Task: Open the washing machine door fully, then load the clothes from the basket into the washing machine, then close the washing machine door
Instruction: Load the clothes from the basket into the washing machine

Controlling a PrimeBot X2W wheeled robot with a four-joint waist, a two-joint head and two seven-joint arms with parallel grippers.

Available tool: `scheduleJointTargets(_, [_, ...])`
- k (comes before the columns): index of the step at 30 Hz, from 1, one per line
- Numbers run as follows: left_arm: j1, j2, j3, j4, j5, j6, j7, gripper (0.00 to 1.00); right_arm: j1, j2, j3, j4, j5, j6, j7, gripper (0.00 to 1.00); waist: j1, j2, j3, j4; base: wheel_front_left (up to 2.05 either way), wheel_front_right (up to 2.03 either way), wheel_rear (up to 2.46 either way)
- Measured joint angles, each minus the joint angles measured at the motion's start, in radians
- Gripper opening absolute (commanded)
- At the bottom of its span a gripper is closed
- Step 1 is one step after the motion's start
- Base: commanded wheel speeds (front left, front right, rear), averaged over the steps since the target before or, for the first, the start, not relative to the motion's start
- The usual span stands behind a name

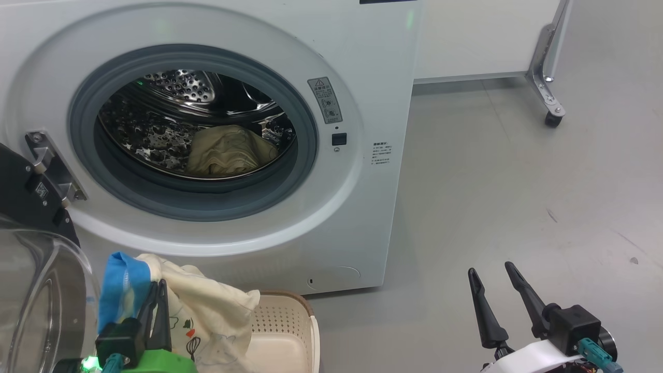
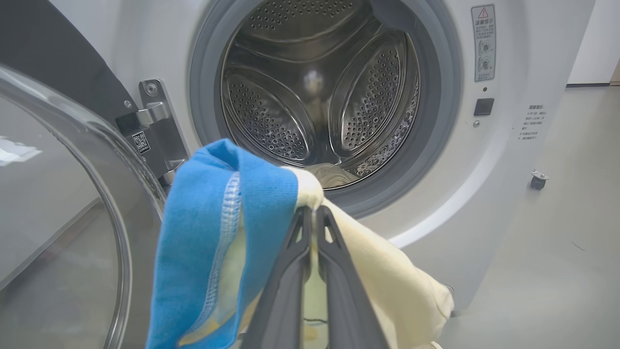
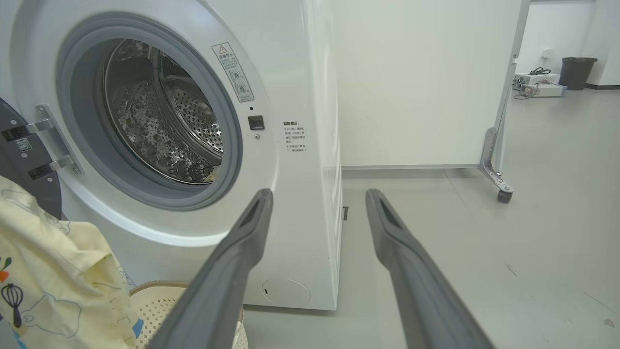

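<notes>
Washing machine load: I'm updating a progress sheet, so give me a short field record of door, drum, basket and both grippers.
door: washing machine door open, at the left
drum: drum holds one cream garment
basket: basket in front of the machine, below the opening
left gripper: left gripper shut on clothes, cream and blue, above the basket
right gripper: right gripper open, empty, over the floor

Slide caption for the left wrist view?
Left tool shut on soft cream-yellow garment with bright blue cloth, before perforated steel drum of big white front-loading washing machine.
</notes>
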Motion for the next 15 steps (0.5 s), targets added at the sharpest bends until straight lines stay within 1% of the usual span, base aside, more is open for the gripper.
scheduleJointTargets(15, [0.009, 0.0, -0.029, -0.029, -0.016, -0.002, 0.015, 0.0, 0.0, 0.0, 0.018, -0.02, 0.0, 0.0, 0.001, 1.0, 0.0001, 0.0, 0.013, 0.001, 0.0, 0.0, 0.0])
